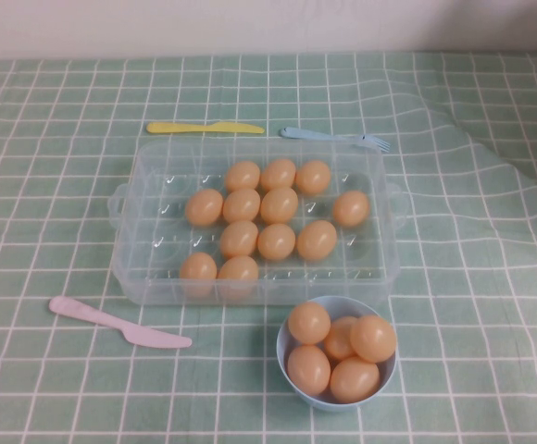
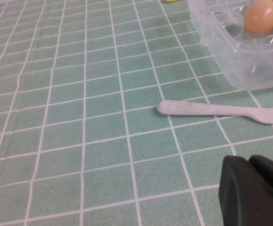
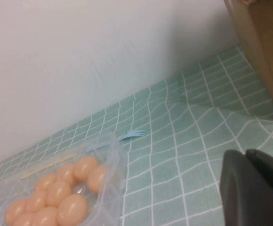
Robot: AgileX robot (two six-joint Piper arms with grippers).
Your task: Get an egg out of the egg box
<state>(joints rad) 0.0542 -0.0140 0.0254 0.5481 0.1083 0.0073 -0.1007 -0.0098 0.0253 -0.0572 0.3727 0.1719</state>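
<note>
The clear plastic egg box [image 1: 148, 277] with side handles sits mid-table and holds several orange-tan eggs; one egg [image 1: 278, 204] lies near its middle. Neither arm reaches into the high view. My left gripper [image 2: 249, 162] is shut and empty, raised over the cloth on the box's left near side; the box corner [image 2: 230, 52] and a few eggs show beyond it. My right gripper [image 3: 245, 155] is shut and empty, raised to the right of the box [image 3: 113, 155], well away from its eggs [image 3: 70, 207].
A light-blue bowl [image 1: 282, 356] with several eggs stands in front of the box. A pink plastic knife [image 1: 111, 321] lies front left, also in the left wrist view [image 2: 212, 109]. A yellow knife [image 1: 204, 128] and blue fork [image 1: 333, 137] lie behind the box. A brown box [image 3: 263, 47] stands far right.
</note>
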